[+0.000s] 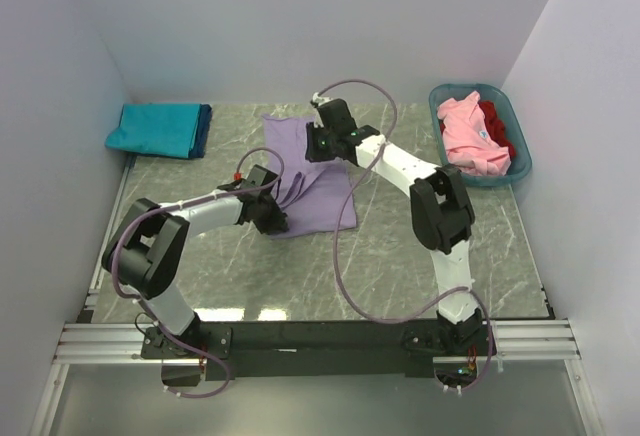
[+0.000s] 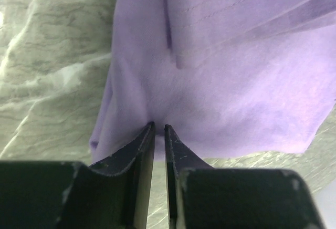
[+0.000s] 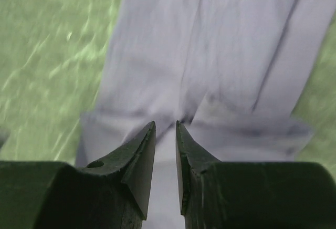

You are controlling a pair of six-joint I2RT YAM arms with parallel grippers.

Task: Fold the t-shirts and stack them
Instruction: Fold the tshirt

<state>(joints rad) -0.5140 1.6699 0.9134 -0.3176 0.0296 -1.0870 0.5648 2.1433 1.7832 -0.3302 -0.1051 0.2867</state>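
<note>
The lavender t-shirt (image 1: 322, 191) lies bunched on the marble table, its creases running towards both grippers. My left gripper (image 1: 276, 220) is at its near left corner. In the left wrist view the left gripper (image 2: 159, 127) is over the shirt's edge (image 2: 236, 82), jaws nearly together and cloth flat under the tips. My right gripper (image 1: 323, 144) is above the middle of the shirt. In the blurred right wrist view the right gripper (image 3: 166, 124) has its jaws narrowly apart with lavender cloth (image 3: 210, 45) filling the gap and creases converging on the tips.
Folded teal and dark blue t-shirts (image 1: 158, 129) are stacked at the back left corner. A teal-blue plastic basket (image 1: 520, 161) at the back right holds a pink shirt (image 1: 468, 136) and a red one (image 1: 497, 126). Walls enclose the table (image 1: 400, 256) on three sides.
</note>
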